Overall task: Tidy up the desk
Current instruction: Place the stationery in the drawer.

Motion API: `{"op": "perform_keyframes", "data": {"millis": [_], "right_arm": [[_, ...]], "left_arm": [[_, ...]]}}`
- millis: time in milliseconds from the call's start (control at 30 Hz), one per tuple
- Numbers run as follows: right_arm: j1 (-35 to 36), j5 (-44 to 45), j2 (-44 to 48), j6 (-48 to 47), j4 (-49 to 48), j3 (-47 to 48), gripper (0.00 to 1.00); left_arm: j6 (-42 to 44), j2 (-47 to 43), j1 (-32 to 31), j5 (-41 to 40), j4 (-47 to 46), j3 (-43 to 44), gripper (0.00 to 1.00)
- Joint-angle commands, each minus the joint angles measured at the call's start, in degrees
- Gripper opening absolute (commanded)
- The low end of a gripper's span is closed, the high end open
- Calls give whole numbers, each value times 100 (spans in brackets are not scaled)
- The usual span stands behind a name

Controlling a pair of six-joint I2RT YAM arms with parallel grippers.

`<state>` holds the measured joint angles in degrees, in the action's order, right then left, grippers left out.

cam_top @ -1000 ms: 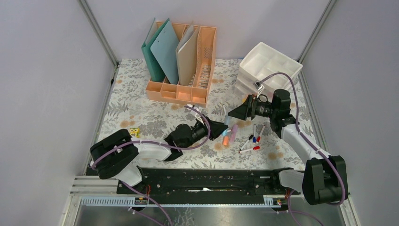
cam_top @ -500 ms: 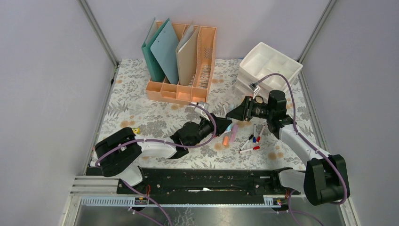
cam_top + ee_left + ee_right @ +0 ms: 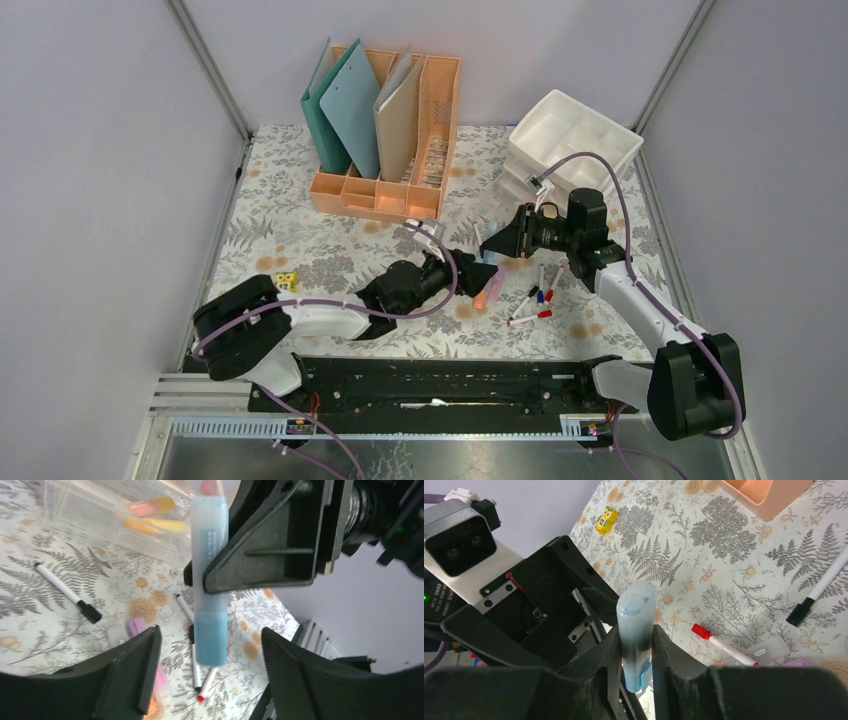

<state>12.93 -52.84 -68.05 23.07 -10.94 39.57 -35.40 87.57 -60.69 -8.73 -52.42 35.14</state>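
The desk [image 3: 300, 240] is filling the whole floor of the top view, its fern-printed cloth reaching from the near rail to the far wall. Judgement: the top itself is fixed and not to be gripped. Its cloth is soft and could ruck under a dragging finger, so items should be lifted clear.

At near left a small yellow block [image 3: 287, 281] is lying alone. At far left of centre the peach file rack [image 3: 385, 195] is standing with folders in its slots.

The left gripper [image 3: 478, 270] is reaching toward mid-desk with its jaws spread. They are standing on either side of the blue highlighter [image 3: 210, 625] without touching it.

Below, an orange highlighter [image 3: 482, 295] and a pink one are lying side by side on the cloth.

The right gripper [image 3: 636, 635] is pinching the blue highlighter across its barrel, holding it off the desk, right of centre.

Judgement: the highlighter is light, stiff, smooth plastic. It is likely to slip or pivot if held near an end, so mid-barrel is the sound hold.

To the right, several thin markers [image 3: 535, 300] are lying scattered. At far right the white drawer unit [image 3: 575, 135] is standing with its top compartments showing.
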Motion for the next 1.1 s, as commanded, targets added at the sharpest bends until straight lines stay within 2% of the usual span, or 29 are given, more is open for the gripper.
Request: {"op": "perform_keyframes", "data": {"millis": [0, 67, 100, 233, 367, 500, 600, 767, 967, 1067], "right_arm": [[54, 337, 349, -1101, 604, 487, 1], [52, 607, 402, -1793, 1341, 737, 0], [47, 844, 411, -2085, 1612, 865, 0], [43, 1905, 549, -3207, 2254, 1178, 0], [43, 3340, 770, -4143, 2307, 1163, 0], [41, 4166, 916, -4869, 2209, 1149, 5], [42, 4507, 900, -5251, 2075, 1204, 9], [40, 4704, 588, -5742, 2038, 1474, 11], [43, 4939, 19, -6031, 1899, 1711, 14], [43, 5081, -278, -6092, 1825, 1830, 19]], "left_arm": [[269, -630, -22, 7, -47, -384, 84], [424, -892, -14, -155, 86, -584, 96], [488, -1029, -10, -273, 170, -689, 98], [747, -1678, 25, -623, 623, -1007, 99], [842, -2215, 61, -918, 1138, -1305, 99], [720, -2667, 125, -1163, 1452, -1667, 99], [645, -2951, 206, -954, 1578, -1887, 99], [645, -3212, 241, -476, 1708, -2085, 99], [526, -3259, 249, -224, 1729, -2188, 99], [512, -3287, 250, -135, 1720, -2227, 99]]}}
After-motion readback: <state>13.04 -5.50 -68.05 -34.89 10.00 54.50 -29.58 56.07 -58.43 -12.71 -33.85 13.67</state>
